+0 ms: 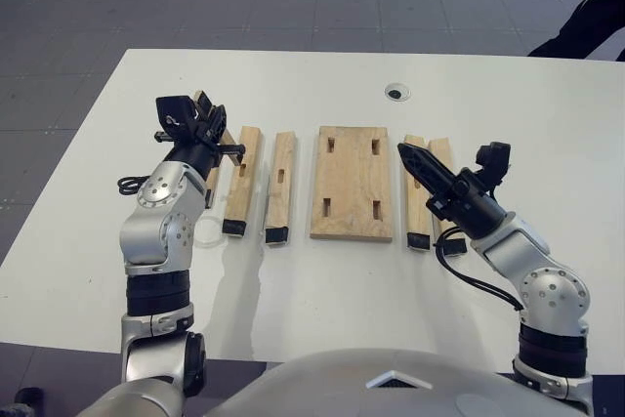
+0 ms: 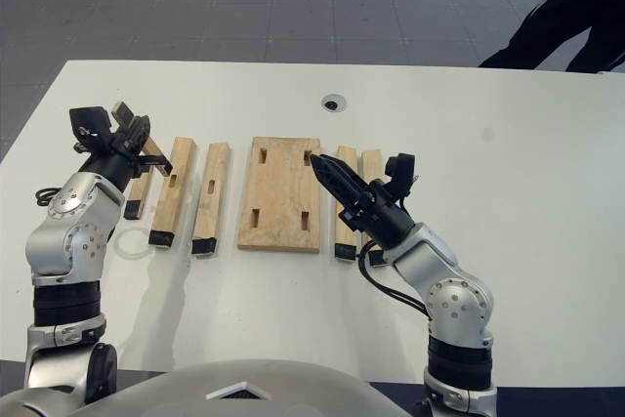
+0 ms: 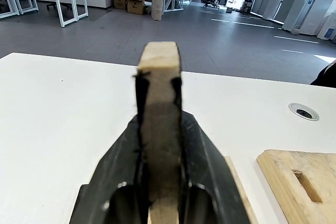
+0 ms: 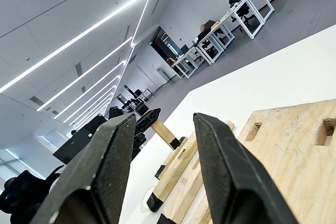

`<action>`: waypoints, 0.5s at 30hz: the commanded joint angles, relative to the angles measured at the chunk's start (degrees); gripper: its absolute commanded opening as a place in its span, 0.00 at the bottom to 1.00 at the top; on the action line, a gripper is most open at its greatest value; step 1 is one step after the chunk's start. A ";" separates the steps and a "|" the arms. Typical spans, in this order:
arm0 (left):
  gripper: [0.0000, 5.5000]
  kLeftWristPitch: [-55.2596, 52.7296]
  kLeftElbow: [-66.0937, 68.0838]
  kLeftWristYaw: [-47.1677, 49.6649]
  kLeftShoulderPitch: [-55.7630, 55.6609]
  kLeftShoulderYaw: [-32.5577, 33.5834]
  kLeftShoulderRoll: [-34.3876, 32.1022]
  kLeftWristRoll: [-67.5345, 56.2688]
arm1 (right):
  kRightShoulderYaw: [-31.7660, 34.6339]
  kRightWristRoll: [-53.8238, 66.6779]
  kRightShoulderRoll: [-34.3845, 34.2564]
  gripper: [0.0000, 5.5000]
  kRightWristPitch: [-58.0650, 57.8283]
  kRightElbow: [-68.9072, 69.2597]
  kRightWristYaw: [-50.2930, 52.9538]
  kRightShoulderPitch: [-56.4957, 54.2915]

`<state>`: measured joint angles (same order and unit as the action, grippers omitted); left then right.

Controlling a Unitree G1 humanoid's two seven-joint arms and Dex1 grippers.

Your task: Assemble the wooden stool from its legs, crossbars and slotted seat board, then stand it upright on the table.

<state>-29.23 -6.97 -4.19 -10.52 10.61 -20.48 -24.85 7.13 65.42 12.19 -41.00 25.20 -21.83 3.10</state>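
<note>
Left wrist view has the left gripper [image 3: 157,80] closed tight on a crossbar [image 3: 159,56], with the wood standing out past the fingertips. From the head camera this crossbar is near the left edge of the table [image 1: 508,104], its far end lifted and tilted. The seat board [image 1: 352,183] lies flat in the middle of the table, its four slots facing up. Two legs [image 1: 242,180] lie side by side between the held crossbar and the board, and another two [image 1: 441,158] lie just beside the board toward the right edge. The right gripper [image 1: 412,158] hangs over these two, and its fingers [image 4: 113,150] are parted with nothing between them. I judge the legs to be light, stiff and dry, so they should not slip, but a narrow bar can turn in the grip. It seems best to hold one across its flat faces near the middle, away from its slot and black end. The board is wider and probably heavier, so it is better taken at an edge.
</note>
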 commanded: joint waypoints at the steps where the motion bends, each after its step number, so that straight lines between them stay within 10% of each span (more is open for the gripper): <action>1: 0.08 -0.99 -0.31 0.06 1.75 0.33 0.58 1.79 | -0.39 -0.70 0.59 0.37 0.07 0.67 0.29 0.06; 15: 0.08 -1.98 -2.54 0.66 3.62 0.34 4.19 4.36 | -0.69 -1.47 1.53 0.37 -0.01 0.82 0.50 0.02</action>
<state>-30.00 -9.25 -4.13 -7.42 10.93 -16.39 -21.60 6.09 64.34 13.20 -40.98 25.32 -21.83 3.35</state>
